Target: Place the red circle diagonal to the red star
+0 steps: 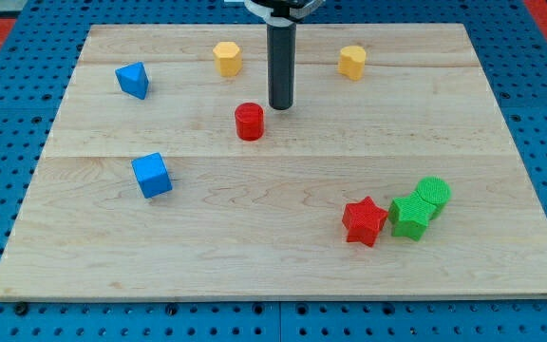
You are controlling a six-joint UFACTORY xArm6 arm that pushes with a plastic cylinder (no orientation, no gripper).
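Red circle (249, 122), a smooth short cylinder, sits centre-upper frame on the pale wood-grain worktop (254, 256); red star (364, 221) lies lower right, well apart. My tip (282, 106), a plain dark rod tool that cannot open and holds nothing, stands just upper right of the circle. Advise re-approaching from its upper left, then pushing steadily toward the star's corner.
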